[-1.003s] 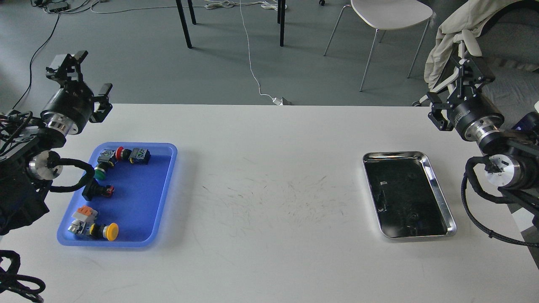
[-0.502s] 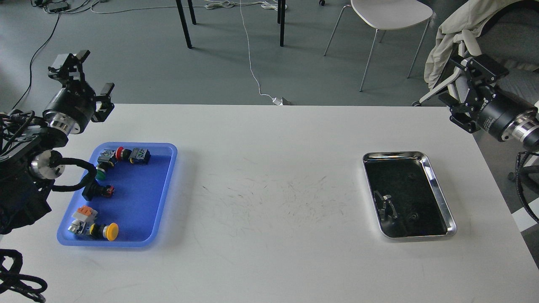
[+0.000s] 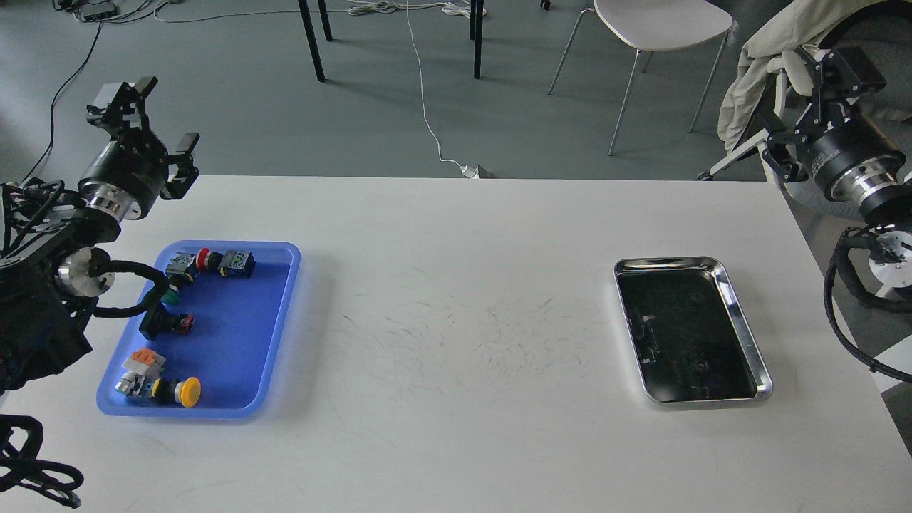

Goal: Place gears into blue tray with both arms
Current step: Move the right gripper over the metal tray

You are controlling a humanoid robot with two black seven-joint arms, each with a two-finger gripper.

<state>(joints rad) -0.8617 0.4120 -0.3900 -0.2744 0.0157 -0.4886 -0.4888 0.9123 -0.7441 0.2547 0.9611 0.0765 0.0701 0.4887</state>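
The blue tray [image 3: 235, 335] lies at the table's left and holds several coloured push-button switches [image 3: 178, 392]. My left gripper [image 3: 153, 117] hangs open and empty above the table's far left edge, behind the tray. Raised off the far right corner, in front of a draped jacket, my right gripper [image 3: 812, 107] is open and holds nothing. One small dark ring [image 3: 701, 366] shows faintly on the dark inside of the steel tray [image 3: 744, 320].
The steel tray sits at the table's right, its inside full of reflections. A white chair [image 3: 659, 21] and a cable run on the floor behind the table. The jacket [image 3: 766, 50] hangs at the far right.
My right arm has swung up and to the right, off the table's edge. My left gripper has drifted slightly up and right. The trays and their contents have not moved.
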